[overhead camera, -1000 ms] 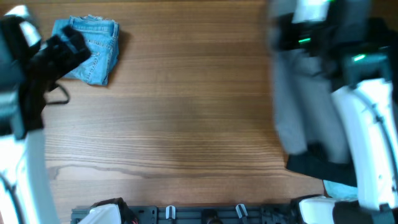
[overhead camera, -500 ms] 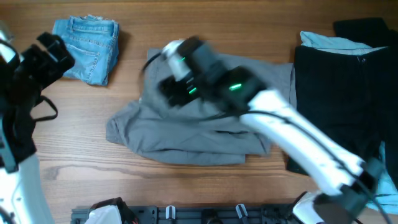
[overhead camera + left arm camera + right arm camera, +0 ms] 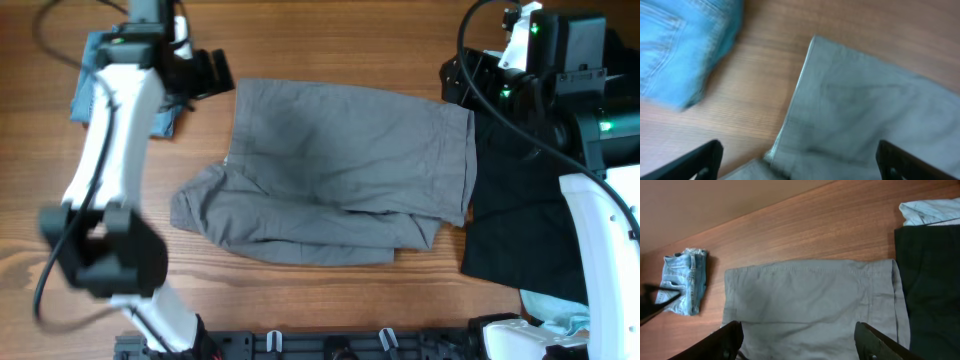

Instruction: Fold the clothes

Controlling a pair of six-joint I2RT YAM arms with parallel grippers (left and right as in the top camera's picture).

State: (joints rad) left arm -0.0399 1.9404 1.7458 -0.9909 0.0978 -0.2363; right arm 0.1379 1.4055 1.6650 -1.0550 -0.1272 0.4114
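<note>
My left gripper [image 3: 797,167] is wide open and empty, over the top-left corner of the grey shorts [image 3: 340,170]. My right gripper [image 3: 797,345] is partly open and empty, high over the right side of the table [image 3: 330,40]. The grey shorts lie spread at mid-table with the lower edge bunched. Their right edge touches the black shorts [image 3: 510,220], and the denim shorts [image 3: 682,282] lie to their left.

Soft, even light fills all views; the table [image 3: 330,40] shows a faint sheen and no hard glare. The left wrist view is smeared: the grey shorts [image 3: 865,115] ahead of the left gripper [image 3: 800,159] and the denim shorts [image 3: 680,45] to its side lack crisp edges. The right wrist view is sharper, though the right gripper's [image 3: 800,341] dark fingers [image 3: 725,339] sit out of focus. Overhead, the left arm [image 3: 100,250] blurs well behind its gripper.
</note>
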